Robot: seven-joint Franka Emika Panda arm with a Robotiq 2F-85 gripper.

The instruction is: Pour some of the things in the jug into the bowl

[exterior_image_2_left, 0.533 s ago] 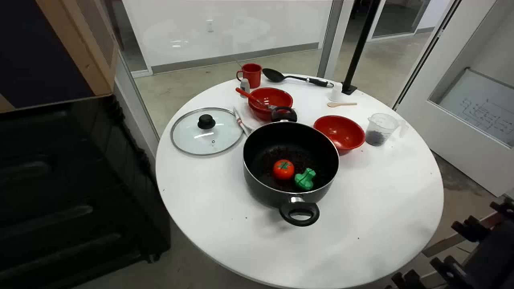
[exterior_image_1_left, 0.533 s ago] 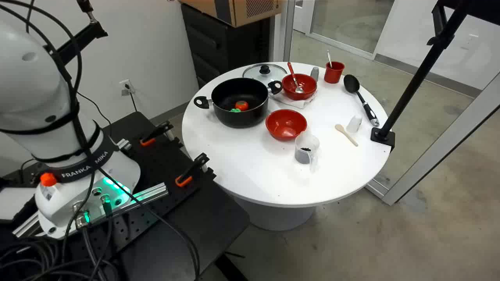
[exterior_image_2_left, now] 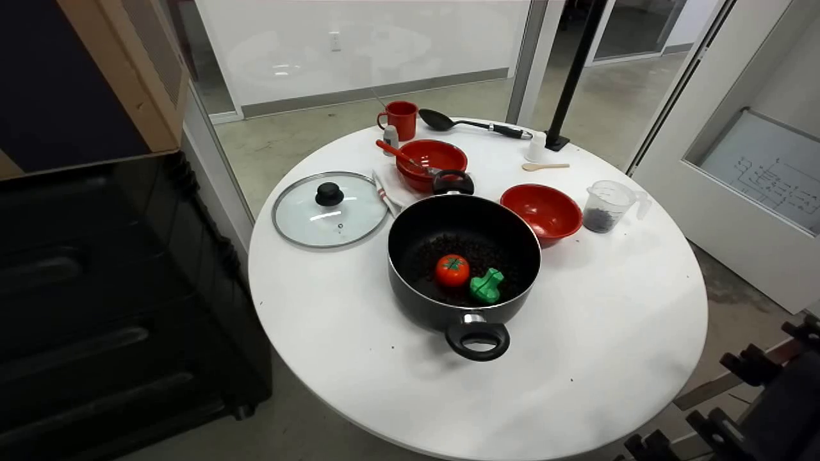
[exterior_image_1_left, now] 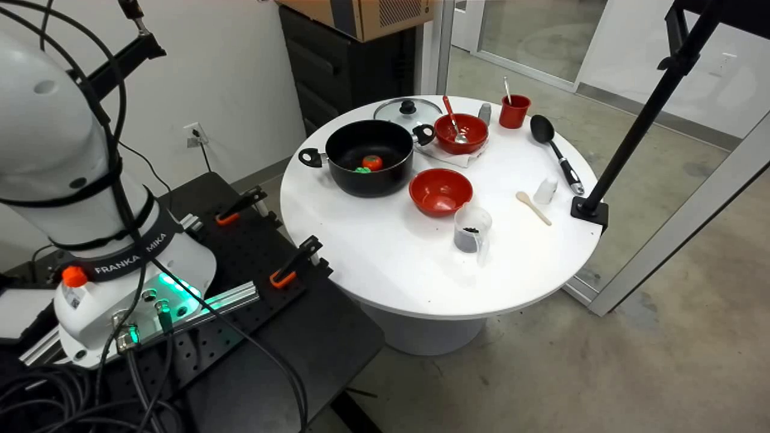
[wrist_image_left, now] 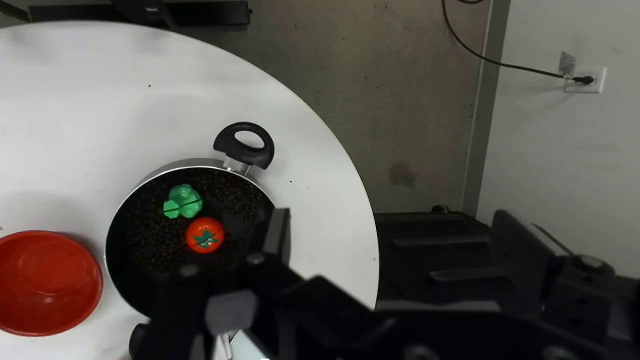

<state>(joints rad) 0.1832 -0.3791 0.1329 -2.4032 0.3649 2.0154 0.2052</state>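
The jug [exterior_image_1_left: 473, 215] is translucent, with a handle and dark bits in its bottom. It stands upright on the table and also shows in an exterior view [exterior_image_2_left: 612, 193]. Right beside it is a red bowl [exterior_image_1_left: 441, 191] that looks empty, also seen in the wrist view [wrist_image_left: 47, 285]. A second red bowl [exterior_image_1_left: 462, 146] with a red-handled spoon stands farther back on a cloth. My gripper [wrist_image_left: 392, 225] shows only in the wrist view. It is open, with nothing between its fingers, high over the table edge beside the pot. The jug is out of the wrist view.
A black pot [exterior_image_2_left: 419, 304] with a toy tomato, a green toy vegetable and dark beans stands beside the empty bowl. A glass lid [exterior_image_2_left: 359, 224], red cup [exterior_image_2_left: 402, 121], black ladle [exterior_image_2_left: 474, 123], small white cup [exterior_image_1_left: 545, 190] and wooden spoon [exterior_image_1_left: 533, 208] lie around. A black pole [exterior_image_1_left: 631, 135] rises at the table's edge.
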